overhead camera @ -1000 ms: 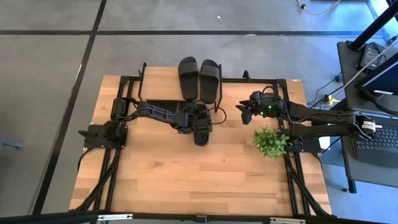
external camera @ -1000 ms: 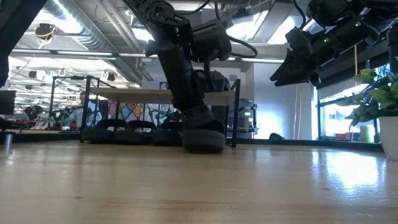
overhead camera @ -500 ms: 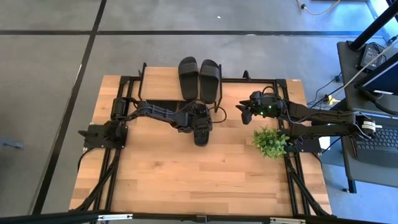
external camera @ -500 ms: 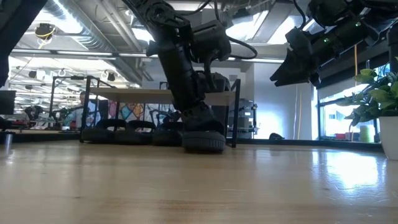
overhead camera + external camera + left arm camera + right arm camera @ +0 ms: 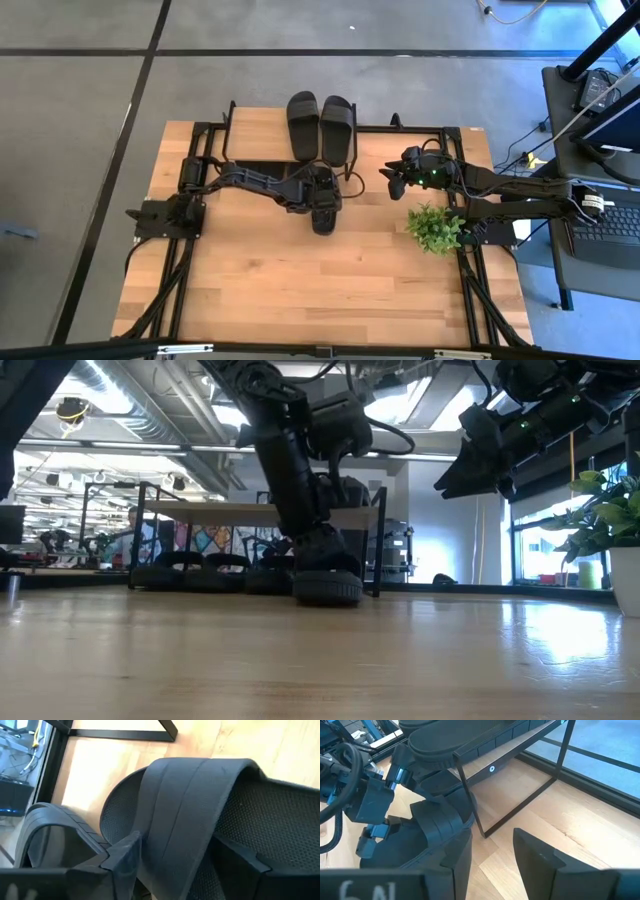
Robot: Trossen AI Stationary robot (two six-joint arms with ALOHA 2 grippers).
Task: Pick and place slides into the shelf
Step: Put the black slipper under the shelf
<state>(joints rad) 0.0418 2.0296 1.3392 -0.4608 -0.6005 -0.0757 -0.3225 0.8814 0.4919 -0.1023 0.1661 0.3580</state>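
Black ribbed strap fills the left wrist view, and the left gripper (image 5: 172, 857) has its two fingers astride it, opening around the strap of one slide (image 5: 324, 205). That slide rests sole-down on the table (image 5: 300, 290), just in front of the shelf (image 5: 262, 134) and near its right-hand leg, a little toward the table's far edge from the middle. In the low view the slide's sole looks to be touching the wood, with the left arm coming down onto it from above.

Two more slides (image 5: 320, 126) lie side by side on the shelf's plank top, toes toward the far edge. Others sit on the lower tier, dark shapes under the plank in the low view; how many I cannot tell.

The right gripper (image 5: 492, 857) hovers above the table to the right of the shelf, fingers spread and holding nothing, with a small potted plant (image 5: 434, 229) just beside its arm near the right edge.

As a judgement, the risks lie in the grip and the clearance. A flexible strap may let the sole droop or swing when lifted, so the heel could catch the shelf's front rail or thin leg. Pushing it into the lower tier may also shove slides already there.
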